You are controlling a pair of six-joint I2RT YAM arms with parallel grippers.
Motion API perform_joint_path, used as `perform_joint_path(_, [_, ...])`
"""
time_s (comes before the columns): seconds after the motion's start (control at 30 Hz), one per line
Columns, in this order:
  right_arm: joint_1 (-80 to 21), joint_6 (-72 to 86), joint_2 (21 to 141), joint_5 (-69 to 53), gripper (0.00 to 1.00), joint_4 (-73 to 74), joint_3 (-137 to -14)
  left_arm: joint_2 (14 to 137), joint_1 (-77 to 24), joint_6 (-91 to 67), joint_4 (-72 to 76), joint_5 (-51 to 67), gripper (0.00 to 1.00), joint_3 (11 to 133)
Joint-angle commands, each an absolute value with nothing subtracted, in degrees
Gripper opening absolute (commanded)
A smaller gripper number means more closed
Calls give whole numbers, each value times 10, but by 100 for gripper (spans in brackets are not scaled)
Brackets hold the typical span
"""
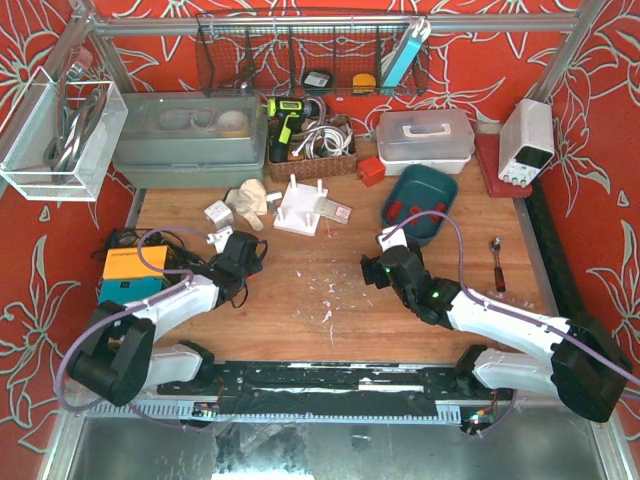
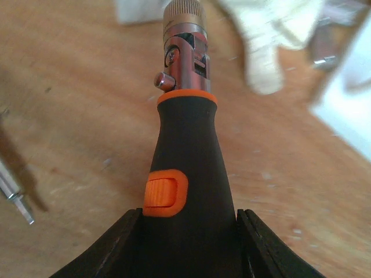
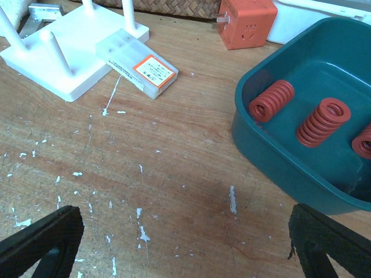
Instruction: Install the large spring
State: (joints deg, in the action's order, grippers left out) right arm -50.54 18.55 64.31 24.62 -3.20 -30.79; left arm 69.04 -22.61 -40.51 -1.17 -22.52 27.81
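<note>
Three red springs point(image 3: 323, 121) lie in a teal bin point(image 3: 272, 150) at the right of the right wrist view; the bin also shows in the top view point(image 1: 395, 195). A white base with upright pegs point(image 3: 64, 58) stands at the far middle of the table point(image 1: 305, 210). My right gripper point(image 3: 185, 231) is open and empty above bare wood, left of the bin, and shows in the top view point(image 1: 378, 262). My left gripper point(image 2: 189, 217) is shut on a black and orange screwdriver handle point(image 2: 185, 150), its metal chuck pointing away, and shows in the top view point(image 1: 245, 250).
A clear bit box with an orange label point(image 3: 139, 63) leans on the white base. An orange cube point(image 3: 246, 22) sits left of the bin's far end. A ratchet wrench lies at the right. A cream glove point(image 1: 250, 200), small white blocks, and an orange box point(image 1: 132, 265) are at the left.
</note>
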Motion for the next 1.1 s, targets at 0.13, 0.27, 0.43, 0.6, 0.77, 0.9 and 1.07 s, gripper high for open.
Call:
perform_joint_path(0.13, [-511,185,628,266,97,-19,-315,759,-210,-539,-74,-261,0,319])
perform_joint_path(0.27, [-511,184,626,268,97,-18,-315,773,-207,-551,-67,-264,0,317])
perform_joint_path(0.43, [-512,184,625,271,97,-14,-316,787,-199,-552,-60,-265,11,315])
perform_joint_path(0.6, [-511,185,626,274,97,-13,-318,791,-194,-555,-61,-265,33,312])
perform_joint_path(0.77, [-511,190,629,284,98,-15,-318,776,-193,-547,-62,-266,60,313])
perform_joint_path(0.9, [-511,192,629,298,98,-19,-316,745,-193,-542,-81,-268,82,318])
perform_joint_path(1.07, [-511,201,636,339,99,-45,-310,691,-194,-479,-91,-250,95,341])
